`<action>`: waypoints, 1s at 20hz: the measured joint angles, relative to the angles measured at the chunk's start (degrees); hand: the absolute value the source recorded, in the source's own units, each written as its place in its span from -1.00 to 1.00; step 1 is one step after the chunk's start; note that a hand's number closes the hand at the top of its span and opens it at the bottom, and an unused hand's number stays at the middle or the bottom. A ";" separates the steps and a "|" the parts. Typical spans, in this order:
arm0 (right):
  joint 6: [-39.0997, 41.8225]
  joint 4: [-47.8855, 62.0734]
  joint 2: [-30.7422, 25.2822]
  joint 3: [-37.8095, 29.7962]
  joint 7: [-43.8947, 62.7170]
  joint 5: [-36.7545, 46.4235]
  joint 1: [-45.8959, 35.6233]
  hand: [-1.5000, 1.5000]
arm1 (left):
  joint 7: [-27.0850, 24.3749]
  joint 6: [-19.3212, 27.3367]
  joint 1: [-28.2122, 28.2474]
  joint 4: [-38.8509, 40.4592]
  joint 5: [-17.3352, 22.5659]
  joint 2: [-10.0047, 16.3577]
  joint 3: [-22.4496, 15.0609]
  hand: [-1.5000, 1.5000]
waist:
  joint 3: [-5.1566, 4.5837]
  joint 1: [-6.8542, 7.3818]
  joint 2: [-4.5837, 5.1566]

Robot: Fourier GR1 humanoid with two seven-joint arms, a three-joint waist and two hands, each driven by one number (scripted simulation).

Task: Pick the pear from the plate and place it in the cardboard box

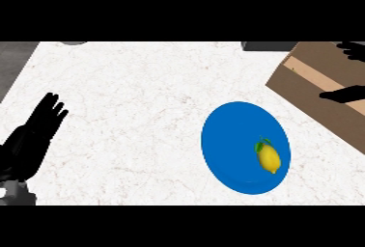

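Head view: pear (269, 158) well apart from fingers (341, 94)

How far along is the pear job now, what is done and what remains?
Nothing looks done: the pear lies on the blue plate. Neither hand holds anything; the right hand shows over the cardboard box, the left hand rests open. Grasping, carrying and placing remain.

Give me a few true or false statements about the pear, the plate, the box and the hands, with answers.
1. The pear lies on the blue plate. True.
2. The pear is inside the cardboard box. False: it is on the plate.
3. The left hand holds the pear. False: it rests open at the view's left edge, holding nothing.
4. The right hand shows over the box. True.
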 measured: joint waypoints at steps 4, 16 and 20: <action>1.76 1.73 -1.53 -7.05 -1.60 -7.46 -1.10 -1.00 | 1.02 -0.51 -0.47 -0.25 1.06 0.51 0.62 0.00 | -0.01 -0.10 0.03; 12.42 12.95 -14.99 -18.38 -6.56 -19.55 0.72 -1.00 | -0.27 0.29 -0.95 0.66 -1.34 -0.88 -0.39 0.00 | 0.00 0.21 0.30; 16.26 16.47 -19.17 -18.84 -10.74 -20.43 2.13 -1.00 | -0.38 -0.14 -1.77 1.53 -1.08 -0.80 -0.05 0.00 | 0.04 0.50 0.40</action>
